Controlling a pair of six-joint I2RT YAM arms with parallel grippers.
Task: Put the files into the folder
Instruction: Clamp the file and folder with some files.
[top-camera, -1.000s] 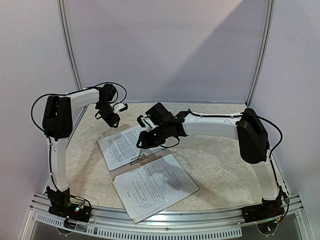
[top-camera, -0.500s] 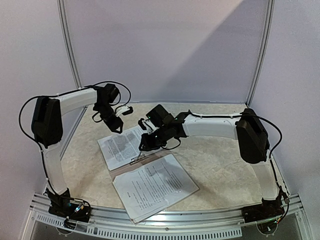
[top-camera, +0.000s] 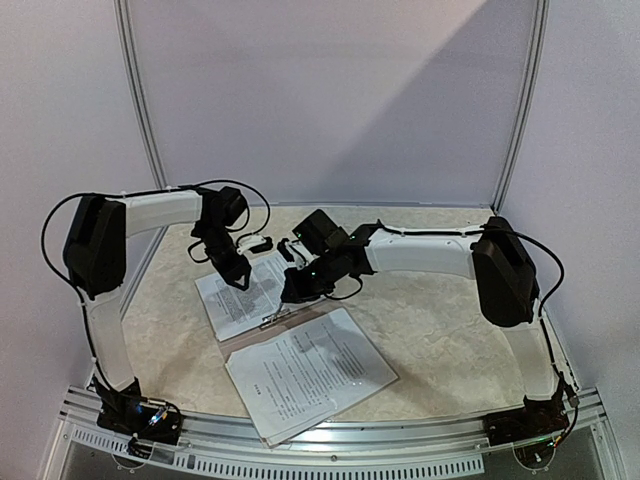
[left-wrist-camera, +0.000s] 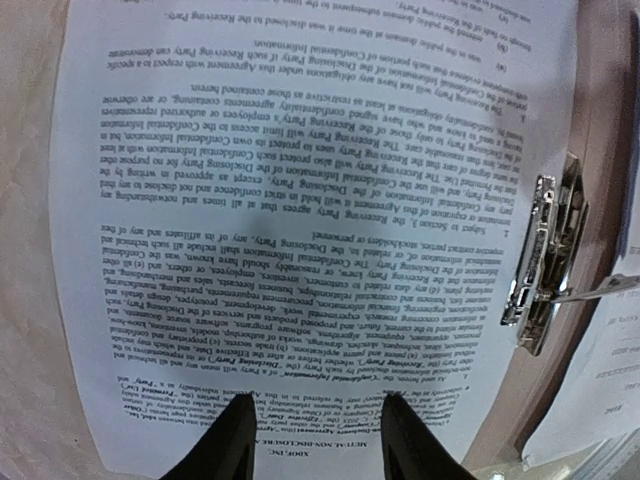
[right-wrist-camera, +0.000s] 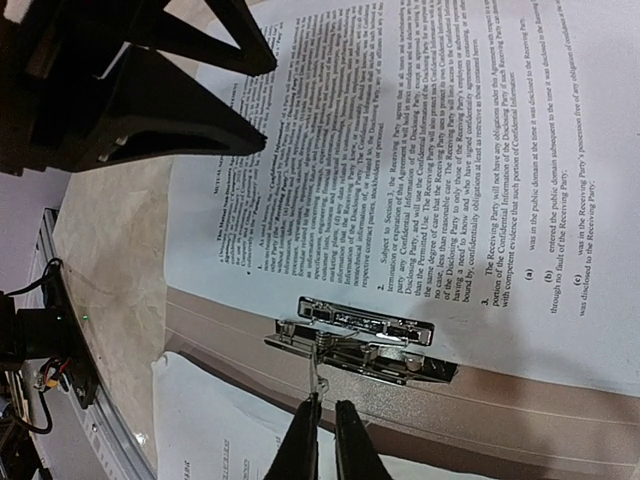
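The thin clip lever (right-wrist-camera: 315, 375), pinched only at the right gripper (right-wrist-camera: 326, 408) tips, may be slipped off; the left gripper (left-wrist-camera: 317, 405) is spread apart

A beige, marble-patterned desk (top-camera: 440, 330) is seen enclosed on three sides by plain, pale lilac panels: a back wall (top-camera: 330, 90), a left wall (top-camera: 50, 120) and a right wall (top-camera: 600, 130). The back wall is framed by two slim silver uprights (top-camera: 138, 100), one at each corner. A diagonal shadow (top-camera: 460, 150) is cast across its lower right, while the upper left is lit more brightly. The desk's near edge is trimmed by a slotted aluminium rail (top-camera: 420, 432).
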